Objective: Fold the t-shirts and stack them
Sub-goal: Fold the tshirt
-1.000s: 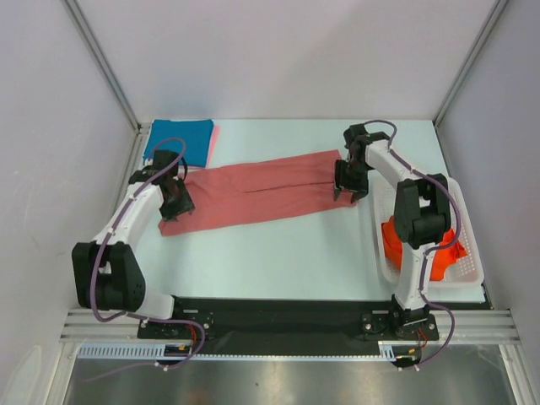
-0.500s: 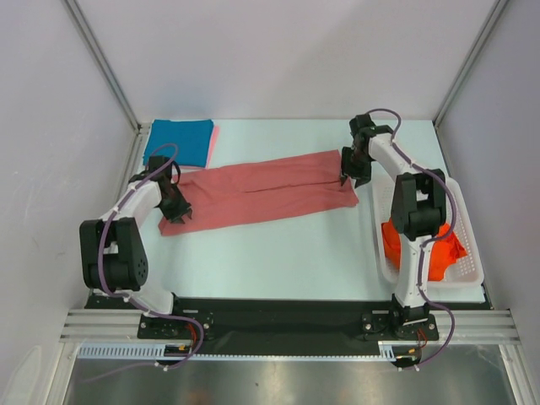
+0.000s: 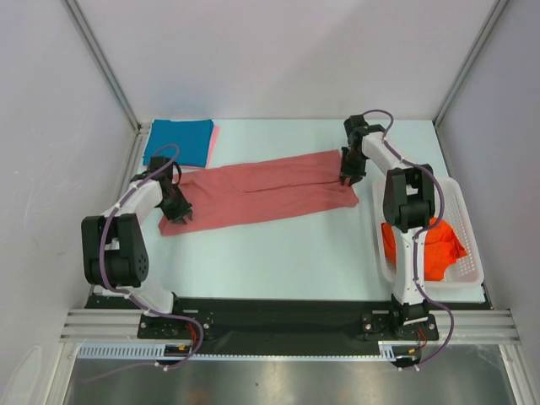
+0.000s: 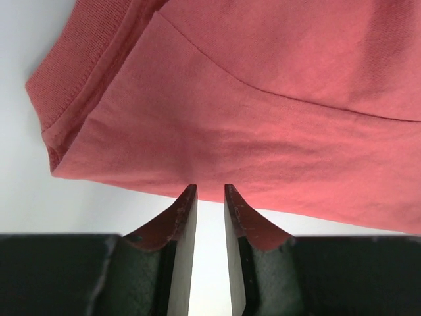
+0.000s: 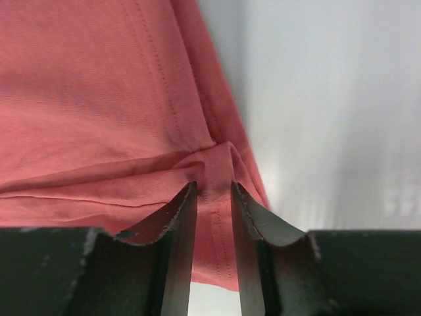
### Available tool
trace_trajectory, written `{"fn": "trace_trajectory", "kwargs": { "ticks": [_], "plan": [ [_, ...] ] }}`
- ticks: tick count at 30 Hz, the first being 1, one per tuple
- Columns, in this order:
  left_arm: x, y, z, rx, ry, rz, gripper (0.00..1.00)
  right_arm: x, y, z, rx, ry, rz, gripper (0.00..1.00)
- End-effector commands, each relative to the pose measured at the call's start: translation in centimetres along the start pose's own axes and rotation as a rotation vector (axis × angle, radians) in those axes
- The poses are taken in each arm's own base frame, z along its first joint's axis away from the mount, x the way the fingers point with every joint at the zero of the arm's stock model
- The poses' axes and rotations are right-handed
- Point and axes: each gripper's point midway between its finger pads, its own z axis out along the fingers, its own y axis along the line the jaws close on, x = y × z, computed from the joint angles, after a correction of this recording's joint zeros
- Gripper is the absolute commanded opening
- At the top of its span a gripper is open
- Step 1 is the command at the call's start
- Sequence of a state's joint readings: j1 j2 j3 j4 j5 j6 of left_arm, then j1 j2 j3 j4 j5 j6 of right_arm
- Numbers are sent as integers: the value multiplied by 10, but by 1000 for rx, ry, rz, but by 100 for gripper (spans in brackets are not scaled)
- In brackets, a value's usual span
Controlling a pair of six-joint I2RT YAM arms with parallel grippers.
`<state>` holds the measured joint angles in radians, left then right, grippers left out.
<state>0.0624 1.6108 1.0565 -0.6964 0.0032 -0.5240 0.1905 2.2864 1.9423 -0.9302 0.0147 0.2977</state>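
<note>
Salmon-red t-shirt (image 3: 257, 192): lies flat on the counter (image 3: 278, 253), folded lengthwise into a long strip. The strip crosses the middle of the counter on a slight slant, with one end at about 8 o'clock and the other at about 2 o'clock. A fold line runs along its length.

Left hand (image 4: 206, 192): at the strip's 8 o'clock end, on its near edge. The fingers (image 4: 186, 217) stand close together with a narrow slit between them, and bare counter shows through the slit. The tips meet the cloth's edge. Cannot tell whether any cloth is pinched. A ribbed hem lies at 10 o'clock in the left wrist view.

Right hand (image 5: 214, 187): at the strip's 2 o'clock end, at the middle of its end edge. The fingers (image 5: 181, 217) are closing around a raised pucker of the cloth beside a stitched hem. Red cloth fills most of the gap between them.

Teal-blue t-shirt (image 3: 179, 141): folded square at 10 o'clock on the counter, just beyond the strip's left end. A light pink t-shirt (image 3: 214, 143) shows as a sliver along its 3 o'clock edge, apparently underneath.

Orange-red t-shirts (image 3: 440, 246): bunched and unfolded in a white lattice basket (image 3: 466, 253) at 4 o'clock on the counter. The right arm partly covers them.
</note>
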Motion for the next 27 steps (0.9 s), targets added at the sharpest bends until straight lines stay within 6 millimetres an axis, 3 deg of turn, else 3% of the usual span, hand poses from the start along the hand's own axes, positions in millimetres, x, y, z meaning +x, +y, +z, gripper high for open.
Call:
{"fn": "trace_trajectory", "kwargs": {
  "ticks": [1,7,12,18,23,27],
  "plan": [
    [-13,-4,0,10,-23,-11,27,-10,-4,-19,45,-51,8,33],
    [-15,-5,1,11,-26,-10,27,-6,-5,-13,29,-31,13,27],
    [-14,-5,0,8,-21,-11,26,-6,-1,-14,14,-28,15,0],
    [-15,3,2,-32,-37,-16,24,-5,-11,-42,53,-45,7,0],
    [-15,4,-1,-26,-46,-22,23,13,-8,-74,43,-51,6,0],
    [-15,6,0,-29,-51,-21,23,24,-5,-89,22,-42,16,0]
  ]
}}
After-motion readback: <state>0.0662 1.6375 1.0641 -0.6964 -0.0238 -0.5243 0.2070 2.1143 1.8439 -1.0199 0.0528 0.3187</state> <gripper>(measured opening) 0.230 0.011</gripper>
